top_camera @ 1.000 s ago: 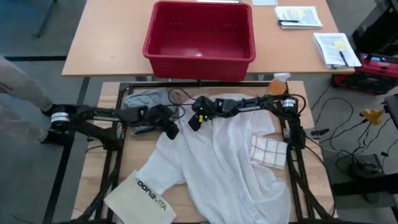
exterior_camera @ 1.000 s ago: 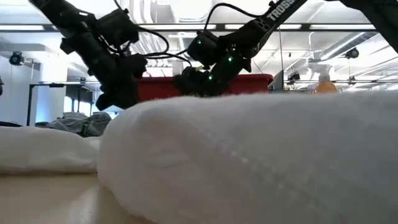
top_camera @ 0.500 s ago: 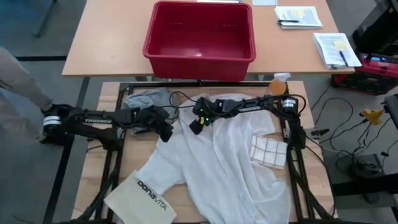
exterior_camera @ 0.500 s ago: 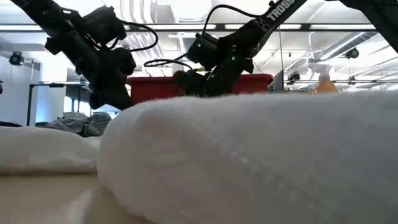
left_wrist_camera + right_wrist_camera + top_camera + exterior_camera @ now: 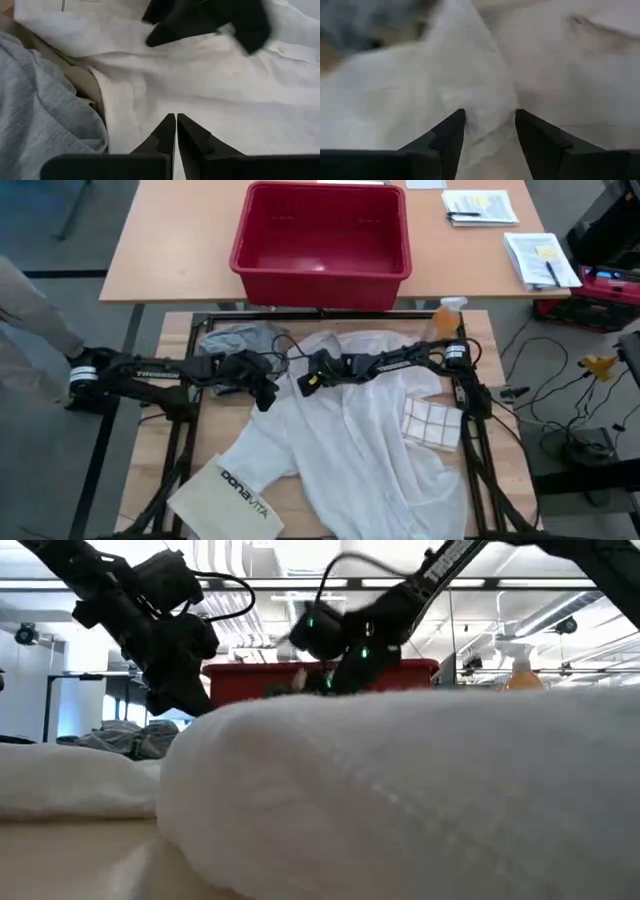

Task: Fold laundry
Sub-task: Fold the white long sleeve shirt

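White, thin, limp shirt (image 5: pixel 350 435) spread mid-table, likely best pinched at collar, 12 o'clock; right gripper (image 5: pixel 489 131) spread around a fold there, left gripper (image 5: pixel 176 131) pressed together, empty, at 10.

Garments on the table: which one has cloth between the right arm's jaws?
The white shirt, spread across the table's middle; a ridge of it sits between the right gripper open jaws. The grey T-shirt lies crumpled, apart.

Even, bright light falls from above; shadows on the table (image 5: pixel 160 470) are faint. In the low view ceiling strips glare, the near white shirt (image 5: pixel 420 790) is a soft blur, and the right arm (image 5: pixel 400 600) smears (motion blur). The right wrist view is hazy throughout.
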You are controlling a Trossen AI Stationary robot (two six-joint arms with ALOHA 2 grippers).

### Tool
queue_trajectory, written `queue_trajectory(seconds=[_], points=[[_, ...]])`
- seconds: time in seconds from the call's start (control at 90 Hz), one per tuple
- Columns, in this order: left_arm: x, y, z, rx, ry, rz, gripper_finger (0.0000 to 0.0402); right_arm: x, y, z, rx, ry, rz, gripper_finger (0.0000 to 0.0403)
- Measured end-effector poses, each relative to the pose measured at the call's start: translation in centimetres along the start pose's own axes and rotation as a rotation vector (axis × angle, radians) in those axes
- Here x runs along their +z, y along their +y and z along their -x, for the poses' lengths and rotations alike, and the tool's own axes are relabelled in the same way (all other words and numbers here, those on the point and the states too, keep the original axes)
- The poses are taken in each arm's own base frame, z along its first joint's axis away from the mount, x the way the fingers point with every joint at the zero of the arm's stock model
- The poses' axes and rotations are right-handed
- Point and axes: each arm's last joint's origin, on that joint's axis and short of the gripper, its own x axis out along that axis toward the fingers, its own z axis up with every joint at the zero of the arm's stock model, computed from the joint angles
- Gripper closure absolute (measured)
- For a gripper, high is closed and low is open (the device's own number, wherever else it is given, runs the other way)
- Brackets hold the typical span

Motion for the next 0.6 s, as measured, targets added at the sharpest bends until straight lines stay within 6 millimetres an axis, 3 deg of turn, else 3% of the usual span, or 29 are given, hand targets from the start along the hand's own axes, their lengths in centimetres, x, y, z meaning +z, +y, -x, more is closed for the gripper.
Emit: queue_trajectory(seconds=[0.189,0.456,0.6], points=[[0.0,-0.1,0.0,-0.022,0.009,-0.028,0.0402,-0.3,0.0,-0.5,0.005,0.002,-0.005,0.0249],[0.0,-0.1,0.0,-0.033,0.012,-0.051,0.0402,0.6,0.7,1.4,0.031,-0.017,0.048,0.0383],[0.0,-0.1,0.0,-0.033,0.011,-0.055,0.0402,1.7,0.7,2.9,0.032,-0.042,0.114,0.0386]])
